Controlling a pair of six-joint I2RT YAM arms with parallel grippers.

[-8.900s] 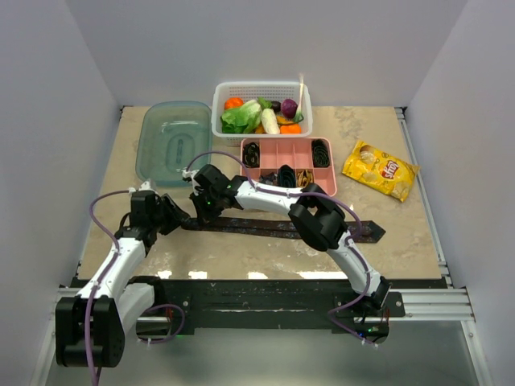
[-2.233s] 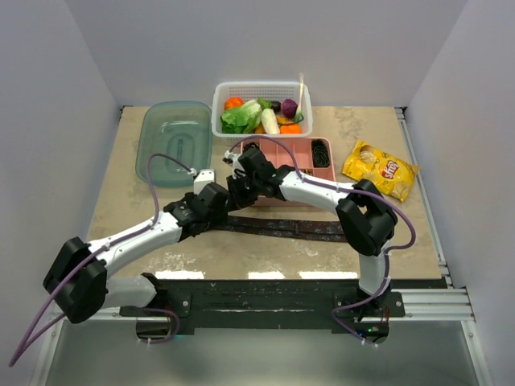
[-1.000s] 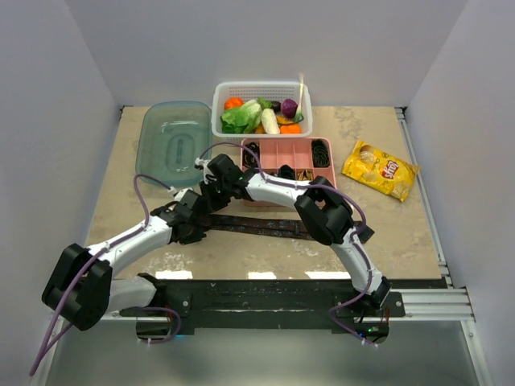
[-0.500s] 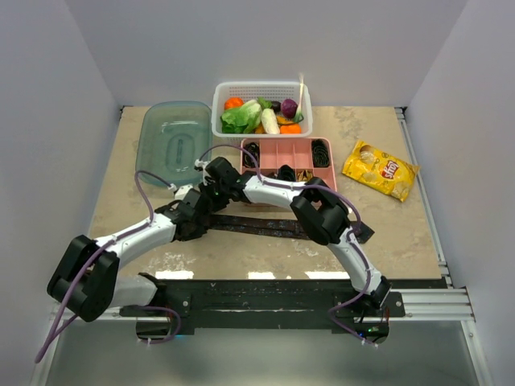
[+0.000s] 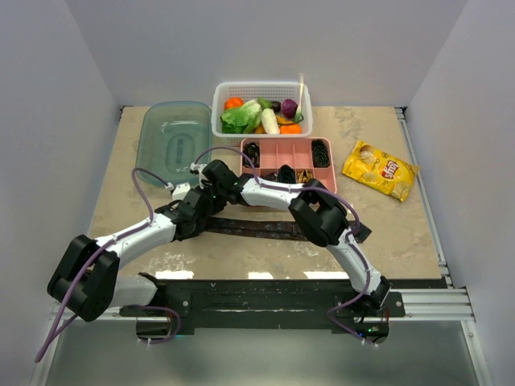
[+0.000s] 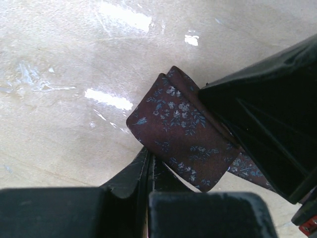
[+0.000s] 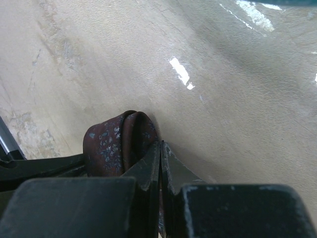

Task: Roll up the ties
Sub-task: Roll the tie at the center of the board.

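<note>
Left end effector (image 6: 150, 157), centre-left of overhead frame: jaws fully closed, tips at folded end of maroon floral necktie (image 5: 257, 228). Right end effector (image 7: 160, 148) just beside, also closed; can't tell if either pinches cloth. Rest of necktie lies flat on bench (image 5: 378, 237), running right.

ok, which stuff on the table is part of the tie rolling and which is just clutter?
Job: dark maroon flower-patterned fabric tie, end folded over; coiled black ties in the pink plastic compartment tray.
Lying about: white plastic basket of vegetables; translucent teal plastic lid; yellow crisp bag.
</note>
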